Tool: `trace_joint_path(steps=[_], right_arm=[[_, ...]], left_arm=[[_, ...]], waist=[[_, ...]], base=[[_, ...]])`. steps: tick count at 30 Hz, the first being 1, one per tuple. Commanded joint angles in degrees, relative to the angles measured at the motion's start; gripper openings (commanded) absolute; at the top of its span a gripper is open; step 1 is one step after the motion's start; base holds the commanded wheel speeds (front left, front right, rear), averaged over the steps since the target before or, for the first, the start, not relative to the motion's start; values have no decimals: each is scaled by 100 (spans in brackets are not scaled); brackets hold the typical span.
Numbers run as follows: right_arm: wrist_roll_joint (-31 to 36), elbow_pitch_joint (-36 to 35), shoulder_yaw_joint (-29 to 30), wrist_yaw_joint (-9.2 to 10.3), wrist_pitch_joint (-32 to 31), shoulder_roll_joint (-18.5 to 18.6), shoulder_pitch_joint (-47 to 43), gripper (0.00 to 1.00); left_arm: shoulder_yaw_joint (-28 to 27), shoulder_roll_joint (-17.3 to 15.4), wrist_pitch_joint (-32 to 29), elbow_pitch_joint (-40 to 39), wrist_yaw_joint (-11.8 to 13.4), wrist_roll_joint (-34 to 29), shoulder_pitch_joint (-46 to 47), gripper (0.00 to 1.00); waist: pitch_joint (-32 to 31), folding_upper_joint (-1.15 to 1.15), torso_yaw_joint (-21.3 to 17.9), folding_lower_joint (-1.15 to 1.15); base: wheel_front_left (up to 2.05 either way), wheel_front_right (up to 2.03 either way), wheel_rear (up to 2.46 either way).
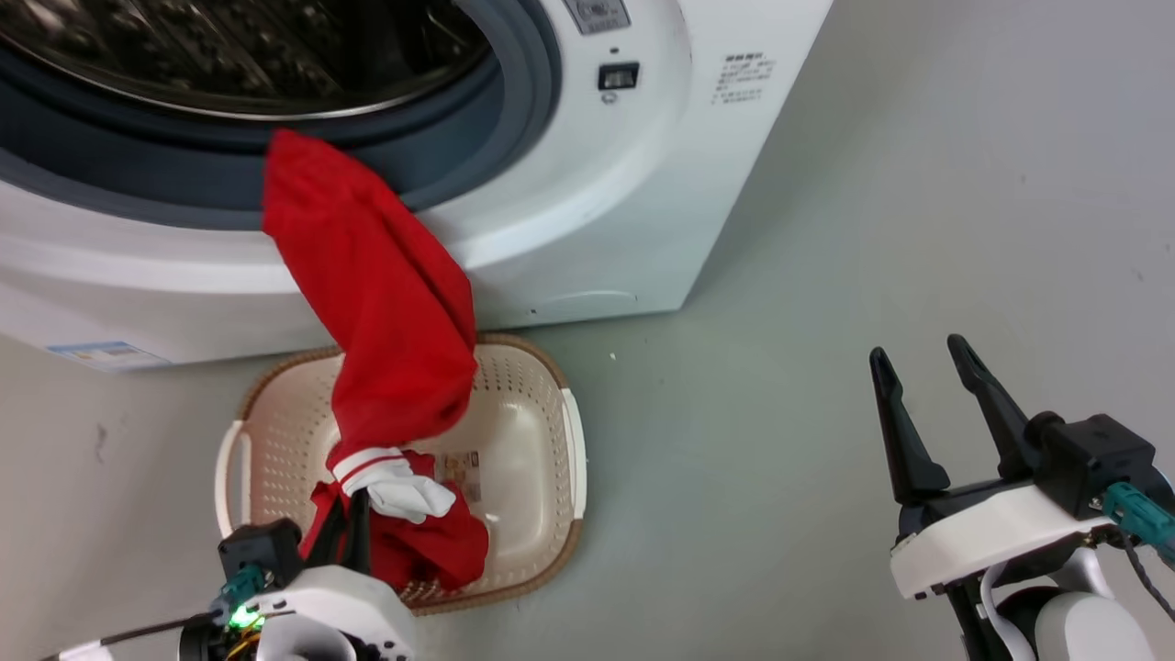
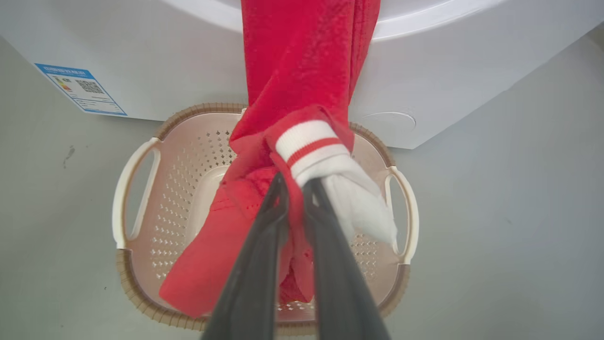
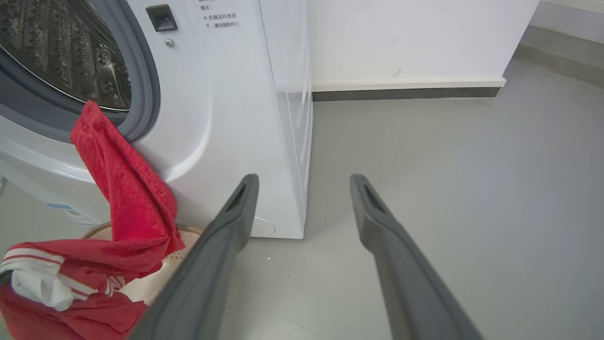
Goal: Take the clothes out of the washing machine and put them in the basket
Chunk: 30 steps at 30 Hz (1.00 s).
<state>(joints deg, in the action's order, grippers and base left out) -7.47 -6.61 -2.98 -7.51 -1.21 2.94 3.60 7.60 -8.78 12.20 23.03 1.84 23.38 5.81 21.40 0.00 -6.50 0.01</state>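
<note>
The red clothes (image 1: pixel 386 303) hang stretched from the grey rim of the washing machine (image 1: pixel 569 165) porthole down into the cream basket (image 1: pixel 542 431) on the floor in front of it. My left gripper (image 1: pixel 353 514) is shut on the garment just below its red-and-white striped band (image 2: pixel 309 144), above the basket (image 2: pixel 141 189). The white part (image 2: pixel 361 203) droops beside the fingers. The upper end of the clothes (image 3: pixel 118 165) still drapes over the porthole lip. My right gripper (image 1: pixel 923 353) stands open over bare floor to the right, holding nothing; its fingers (image 3: pixel 226 236) are spread wide.
The washing machine (image 3: pixel 226 94) door opening shows the steel drum (image 1: pixel 229 46). Grey floor (image 1: pixel 826 275) stretches to the right of the machine. A white wall with dark skirting (image 3: pixel 406 92) stands behind. A blue label (image 2: pixel 80 89) is on the washer's lower front.
</note>
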Motion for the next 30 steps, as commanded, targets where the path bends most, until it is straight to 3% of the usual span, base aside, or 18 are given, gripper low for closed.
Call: trace_joint_path(steps=[1,12,22,30], right_arm=[[30,-47,-11,4,5,-12,104,100],[-17,-192,-41,4,115,-13,423,100],[-111,-269,-160,4,285,-12,656,100],[-244,-208,-310,4,448,-13,806,100]], left_arm=[[9,10,72,246,-59,20,227,0],[-256,-44,304,2201,-320,6,1569,0],[-614,-315,305,3206,-365,-151,2777,0],[-576,-549,299,3984,-414,-305,3529,0]], waist=[[364,0,-138,-1],[1435,0,-328,-1],[2286,0,-546,-1],[2745,0,-765,-1]], base=[[0,0,0],[0,0,0],[0,0,0],[0,0,0]])
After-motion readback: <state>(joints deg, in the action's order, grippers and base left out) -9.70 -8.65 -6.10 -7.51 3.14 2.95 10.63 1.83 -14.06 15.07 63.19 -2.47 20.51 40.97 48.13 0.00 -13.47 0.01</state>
